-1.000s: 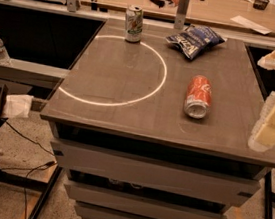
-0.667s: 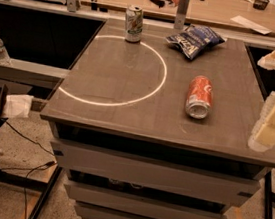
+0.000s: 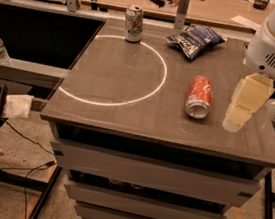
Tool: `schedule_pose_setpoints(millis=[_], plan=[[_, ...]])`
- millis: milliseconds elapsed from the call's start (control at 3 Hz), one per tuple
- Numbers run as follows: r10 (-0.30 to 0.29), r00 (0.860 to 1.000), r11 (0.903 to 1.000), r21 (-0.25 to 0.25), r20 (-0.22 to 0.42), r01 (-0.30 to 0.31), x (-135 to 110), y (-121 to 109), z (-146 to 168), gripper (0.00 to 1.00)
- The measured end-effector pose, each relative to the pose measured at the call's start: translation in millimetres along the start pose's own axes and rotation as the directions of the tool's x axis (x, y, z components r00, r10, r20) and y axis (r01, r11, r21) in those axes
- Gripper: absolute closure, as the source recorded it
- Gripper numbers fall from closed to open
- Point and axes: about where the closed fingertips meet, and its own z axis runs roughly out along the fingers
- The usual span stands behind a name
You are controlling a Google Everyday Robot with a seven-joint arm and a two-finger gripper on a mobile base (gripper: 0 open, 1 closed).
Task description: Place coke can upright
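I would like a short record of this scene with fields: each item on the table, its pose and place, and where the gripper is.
coke can: lying on its side, right part of the table, outside the white ring
green-and-white soda can: upright, at the ring's far edge
chip bag: blue, lying flat, far right part
gripper: right of the coke can, apart from it, pointing down
task state: coke can not yet upright

No wording reads clearly. The coke can point(image 3: 200, 96), lying on the bench point(image 3: 112, 73), bears white script I cannot make out; the chip bag point(image 3: 194, 40) at its twelve o'clock likewise. The claw point(image 3: 237, 117) hangs at the can's three o'clock.
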Motion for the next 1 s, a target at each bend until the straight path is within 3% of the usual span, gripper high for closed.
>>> schedule_pose_setpoints(millis=[333,667,1000], plan=[[0.134,0.986,0.9909,0.015,-0.096,-0.134,-4.5,-22.4,13.1,0.0],[0.296,0.945,0.955,0.063,-0.14,-0.29,-3.0,-39.3,18.4,0.0],[0.434,0.894,0.9001,0.089,-0.111,-0.426,1.8,-48.7,17.5,0.0]])
